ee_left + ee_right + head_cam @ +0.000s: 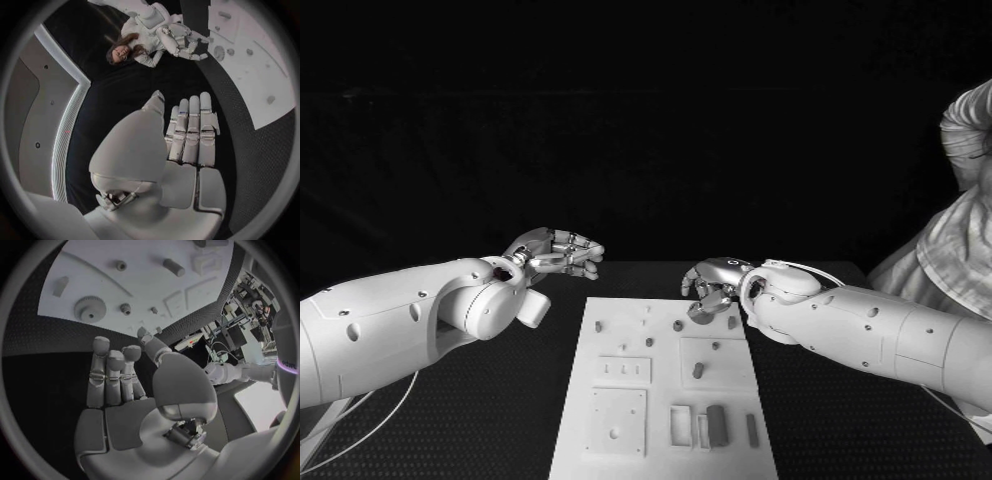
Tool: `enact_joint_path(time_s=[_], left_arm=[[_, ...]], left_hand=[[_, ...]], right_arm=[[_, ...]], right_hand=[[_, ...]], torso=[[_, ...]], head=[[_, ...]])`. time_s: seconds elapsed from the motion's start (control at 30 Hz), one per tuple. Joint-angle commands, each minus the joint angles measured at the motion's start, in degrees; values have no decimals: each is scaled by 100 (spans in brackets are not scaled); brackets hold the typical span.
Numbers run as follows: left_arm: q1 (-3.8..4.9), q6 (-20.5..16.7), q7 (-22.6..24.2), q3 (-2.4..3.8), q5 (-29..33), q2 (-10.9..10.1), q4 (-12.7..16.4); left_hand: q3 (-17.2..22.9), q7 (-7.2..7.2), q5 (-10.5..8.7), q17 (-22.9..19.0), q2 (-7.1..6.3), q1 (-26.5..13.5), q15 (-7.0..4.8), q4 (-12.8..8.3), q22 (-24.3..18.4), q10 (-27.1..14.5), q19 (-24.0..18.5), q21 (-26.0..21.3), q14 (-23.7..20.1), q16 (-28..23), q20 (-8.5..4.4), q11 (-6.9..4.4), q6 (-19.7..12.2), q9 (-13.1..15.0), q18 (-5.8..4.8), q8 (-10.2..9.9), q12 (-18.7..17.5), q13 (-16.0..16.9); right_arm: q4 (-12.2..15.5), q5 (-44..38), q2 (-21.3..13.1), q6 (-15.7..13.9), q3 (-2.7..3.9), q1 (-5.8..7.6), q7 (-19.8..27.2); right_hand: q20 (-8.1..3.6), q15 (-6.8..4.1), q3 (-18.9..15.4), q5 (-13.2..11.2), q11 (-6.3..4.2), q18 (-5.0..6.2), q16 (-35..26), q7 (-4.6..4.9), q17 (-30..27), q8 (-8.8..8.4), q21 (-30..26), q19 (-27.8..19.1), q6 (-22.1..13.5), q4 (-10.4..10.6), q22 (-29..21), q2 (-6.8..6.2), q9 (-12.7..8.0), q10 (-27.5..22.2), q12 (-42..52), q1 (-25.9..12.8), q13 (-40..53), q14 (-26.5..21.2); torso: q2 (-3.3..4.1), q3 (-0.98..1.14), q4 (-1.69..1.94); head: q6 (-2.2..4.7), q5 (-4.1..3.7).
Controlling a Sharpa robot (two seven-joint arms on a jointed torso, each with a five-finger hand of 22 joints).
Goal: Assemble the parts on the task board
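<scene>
Both hands up near the far end of the task board (661,400), w/ nothing in them. Left hand (557,252) hovers over the black tabletop (473,400) just off the board's far-left corner, fingers straight and side by side. Right hand (714,288) hangs over the board's far-right edge, fingers loosely extended. Grey parts (715,424) sit on the board, some nearer the robot.

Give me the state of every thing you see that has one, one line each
left hand: open, fingers extended, holding nothing, off the task board's left edge.
right hand: open, fingers slightly apart, holding nothing, near the board's far right corner.
task board: flat on the black table.
gear: lying flat on the board, untouched.
dark block: sitting at the board's near end, apart from both hands.
</scene>
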Motion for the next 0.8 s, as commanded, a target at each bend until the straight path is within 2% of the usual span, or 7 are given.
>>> enact_joint_path(time_s=[0.03, 0.13, 0.17, 0.2, 0.3, 0.43, 0.8], left_arm=[[5, 47, 143, 5, -214, 25, 25], [5, 53, 141, 5, -214, 36, 27], [4, 54, 127, 5, -214, 35, 26], [4, 40, 92, 5, -214, 37, 24], [3, -61, -2, 4, -98, 57, 15], [2, 0, -7, 4, -56, 70, 23], [2, 23, -5, 5, 141, 48, 69]], left_hand=[[-26, -2, -16, -5, -8, -12, 6, 0, -5, -34, -23, -19, -21, -20, 0, 4, -36, 7, 37, -17, -29, -2], [-26, 2, -16, -6, -4, -12, 6, 2, -4, -26, -13, -19, -8, -23, 3, 2, -33, 12, 43, -21, -33, 1], [-26, 3, -16, -6, -3, -14, 6, 3, -4, -25, -11, -19, -4, -24, 4, 2, -32, 13, 45, -23, -35, 2], [-26, 4, -16, -6, -2, -15, 7, 3, -4, -24, -11, -20, -3, -25, 4, 2, -32, 14, 45, -23, -35, 2], [-25, 19, -16, -7, 13, -26, 6, 5, -2, -16, 3, -19, 13, -30, 5, 2, -30, 20, 53, -30, -42, 5], [-28, 33, -16, -8, 16, -41, 5, 6, -1, -5, 11, -21, 25, -37, 7, -1, -24, 28, 58, -34, -47, 10], [-31, 17, -17, -10, 26, -58, 5, 6, -2, 11, 18, -27, 36, -50, 9, -6, -15, 39, 63, -39, -54, 17]], right_arm=[[38, -228, 4, -129, 0, -29, -98], [149, -179, -49, -172, 0, -39, -75], [200, -129, -75, -159, 0, -39, -51], [207, -72, -72, -129, 0, -39, -26], [171, -48, -45, -139, 0, -46, 22], [161, -155, -10, -174, -1, -75, 43], [108, -591, 134, -238, -10, -188, -160]], right_hand=[[59, 12, 79, -29, 18, 51, -186, 24, -89, -44, -82, -200, 50, 4, 107, -13, -5, -160, -199, -71, -75, -175], [224, 127, 315, -22, 90, -34, -922, 76, -489, -77, -513, -690, 55, 38, -89, 8, -1, -483, -1049, -133, -548, -540], [320, 226, 434, 15, 190, -81, -1461, 209, -837, -83, -783, -954, 66, 24, -228, -87, 12, -813, -1869, -187, -1048, -717], [359, 331, 492, -11, 222, -92, -1705, 246, -1014, -94, -896, -1041, 51, -6, -293, -129, 15, -937, -2269, -187, -1303, -750], [352, 489, 539, -24, 506, -20, -1776, 310, -1164, -138, -848, -821, -27, -1, -304, -172, 3, -1599, -3269, -131, -1920, -370], [296, 614, 518, -31, 648, 77, -1607, 336, -1167, -150, -645, -437, -29, 1, -213, -193, -25, -1729, -3918, 6, -2455, 114], [185, 622, 407, -27, 663, 77, -1319, 340, -1091, -155, -475, -225, 36, -12, -37, -198, -116, -1326, -4449, 82, -3111, 303]], torso=[[110, -4, 0], [174, -10, 5], [206, -14, 13], [224, -15, 17], [260, -18, 18], [304, -26, 12], [385, -25, 31]], head=[[-13, 10], [13, 16], [19, 16], [18, 17], [39, -1], [74, -4], [68, -22]])
